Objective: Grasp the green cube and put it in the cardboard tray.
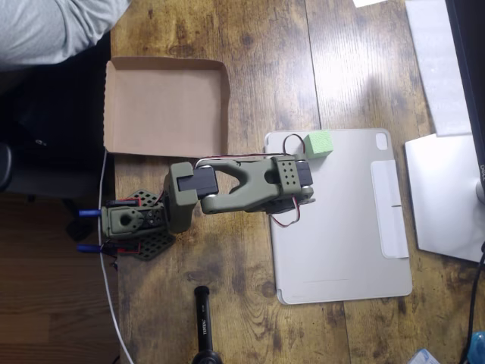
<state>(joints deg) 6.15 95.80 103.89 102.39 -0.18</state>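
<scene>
view: overhead view, wooden table [227,318] with dark knots, planks running top to bottom of the picture
green cube: green cube [319,144] sits on the top left part of the grey tablet cover [341,227], near its upper edge, upright, top face plain light green
cube vs arm: cube lies just above the arm's head in the picture, close to it; touching or apart, cannot tell
cardboard tray: cardboard tray [167,106] lies upper left on the table, brown, low rims folded up, inside bare; its left edge hangs at the table edge
tray vs cube: well apart, cube is to the right of the tray and a bit lower
arm: olive-green arm [227,186], base [136,224] at the left table edge below the tray, reaching right over the left edge of the tablet cover
gripper: gripper [299,182] seen from above, fingers hidden under the head, so how wide the jaws stand cannot be told; nothing seen held
wires: red and black wires loop near the head, white cable [110,288] runs down from the base
tablet cover: flat, grey, right of centre, a lighter flap along its right side
other: person's grey sleeve [53,30] top left; black pole [204,326] at the bottom edge; white items [447,197] at the right edge
</scene>
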